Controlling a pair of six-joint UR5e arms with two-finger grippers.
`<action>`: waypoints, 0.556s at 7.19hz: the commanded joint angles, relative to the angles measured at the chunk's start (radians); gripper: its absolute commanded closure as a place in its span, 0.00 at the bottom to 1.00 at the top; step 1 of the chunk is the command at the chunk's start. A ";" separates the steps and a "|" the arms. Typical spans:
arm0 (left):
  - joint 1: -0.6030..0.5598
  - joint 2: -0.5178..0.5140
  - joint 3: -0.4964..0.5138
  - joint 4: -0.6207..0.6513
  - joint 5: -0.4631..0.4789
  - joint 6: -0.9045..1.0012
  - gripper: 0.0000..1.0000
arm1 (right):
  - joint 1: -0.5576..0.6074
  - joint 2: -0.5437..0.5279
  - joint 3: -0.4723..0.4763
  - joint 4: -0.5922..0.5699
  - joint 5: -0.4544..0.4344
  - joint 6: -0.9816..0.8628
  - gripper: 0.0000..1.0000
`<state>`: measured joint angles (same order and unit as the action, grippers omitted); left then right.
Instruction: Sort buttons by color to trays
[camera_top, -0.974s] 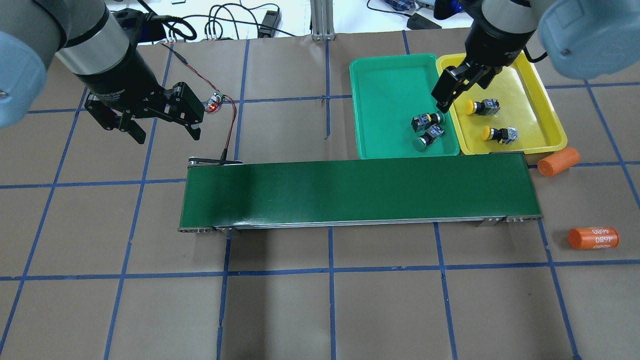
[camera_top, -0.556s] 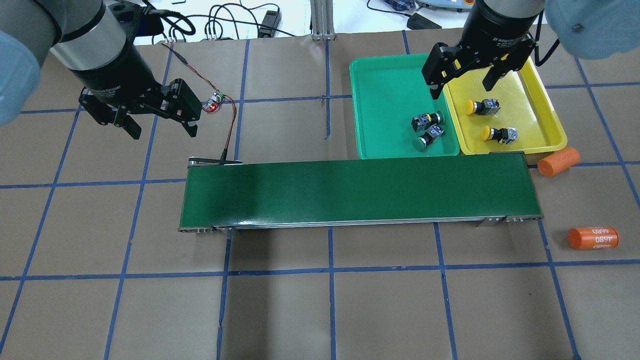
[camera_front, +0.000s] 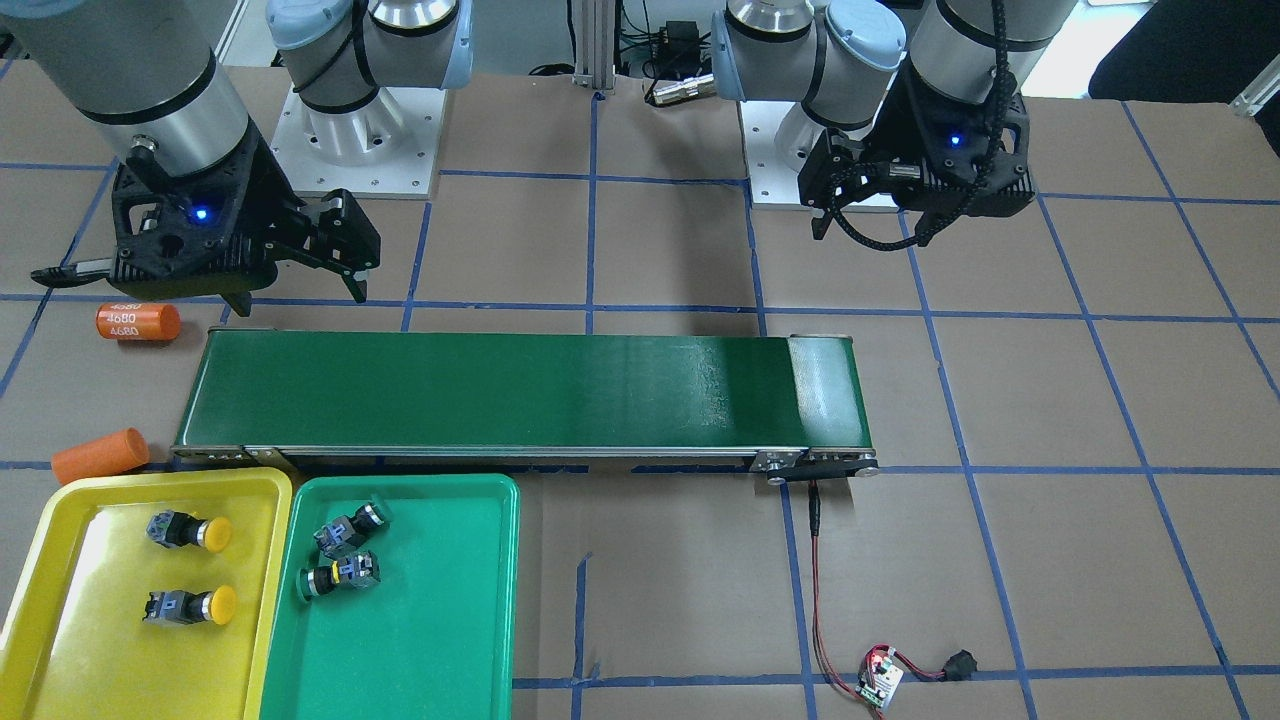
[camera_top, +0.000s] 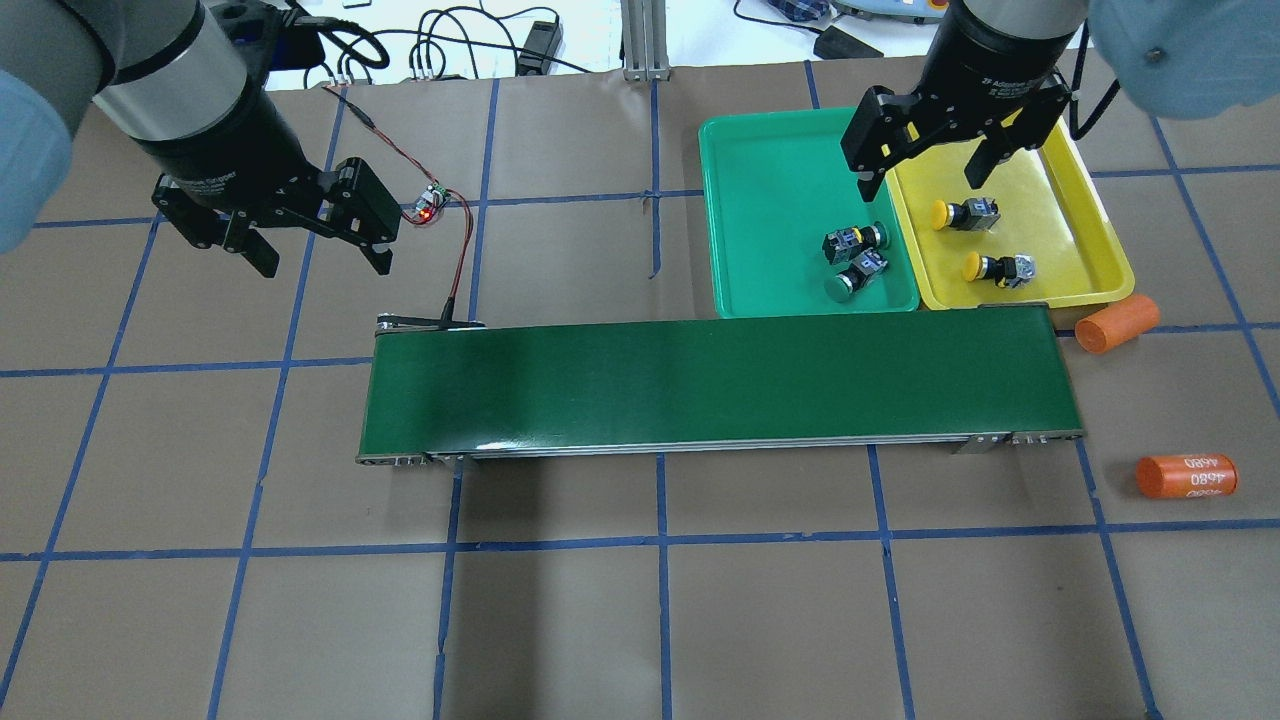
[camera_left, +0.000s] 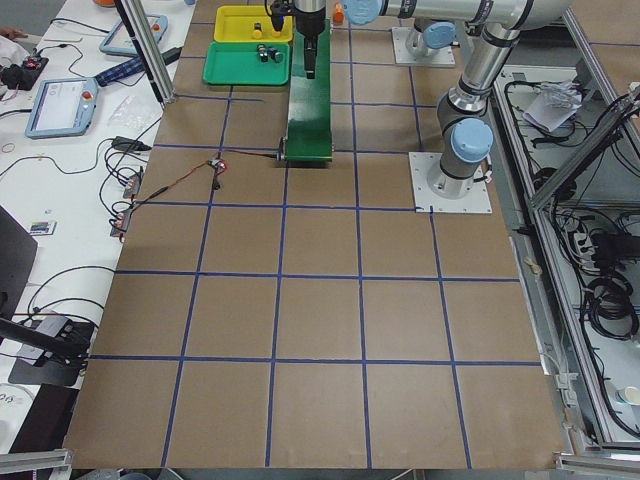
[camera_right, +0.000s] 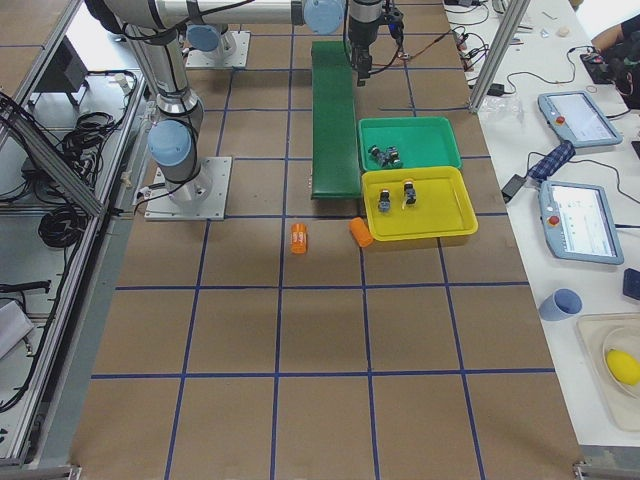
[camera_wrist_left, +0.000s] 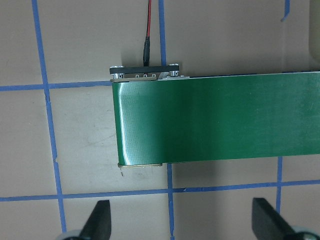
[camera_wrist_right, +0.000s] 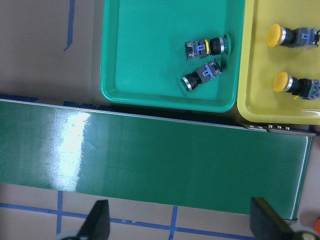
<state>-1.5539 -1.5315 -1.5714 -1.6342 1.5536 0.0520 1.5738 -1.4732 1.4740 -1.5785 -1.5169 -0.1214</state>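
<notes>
Right gripper (camera_top: 920, 185) is hanging with its two fingers spread wide and gripping nothing, above the seam where the green tray (camera_top: 770, 170) and the yellow tray (camera_top: 1060, 190) are sitting side by side. Reading the overhead view as a dial centred on the conveyor belt (camera_top: 715, 385), both trays are lying at about 1 o'clock, just past the belt's far edge. One green-capped button (camera_top: 855, 240) and the other green-capped button (camera_top: 857, 277) are lying on their sides close together toward the green tray's 4 o'clock corner; whether they are touching is not clear. One yellow-capped button (camera_top: 965, 214) and the other yellow-capped button (camera_top: 997, 268) are lying apart in the yellow tray, at about 8 o'clock from its middle, with their caps pointing to 9 o'clock. At about 10 o'clock from the belt, the left gripper (camera_top: 325, 262) is hovering over bare table, its fingers likewise parted and empty. A small circuit board (camera_top: 430, 205) with a red light is sitting at that gripper's 2 o'clock. A plain orange cylinder (camera_top: 1117, 323) is resting at the belt's 3 o'clock end, near the yellow tray's corner, and the orange cylinder marked 4680 (camera_top: 1187, 476) is lying at about 4 o'clock.
</notes>
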 joint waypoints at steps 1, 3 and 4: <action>0.000 0.001 -0.004 0.001 0.000 0.000 0.00 | 0.000 0.002 0.000 -0.001 0.003 0.005 0.00; 0.000 0.001 -0.004 0.000 0.000 0.000 0.00 | 0.000 0.002 0.000 0.002 0.004 -0.004 0.00; 0.000 0.004 -0.006 -0.004 0.002 0.000 0.00 | 0.000 0.004 0.000 0.002 0.003 -0.004 0.00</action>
<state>-1.5539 -1.5295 -1.5755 -1.6352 1.5546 0.0522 1.5739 -1.4710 1.4741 -1.5769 -1.5135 -0.1234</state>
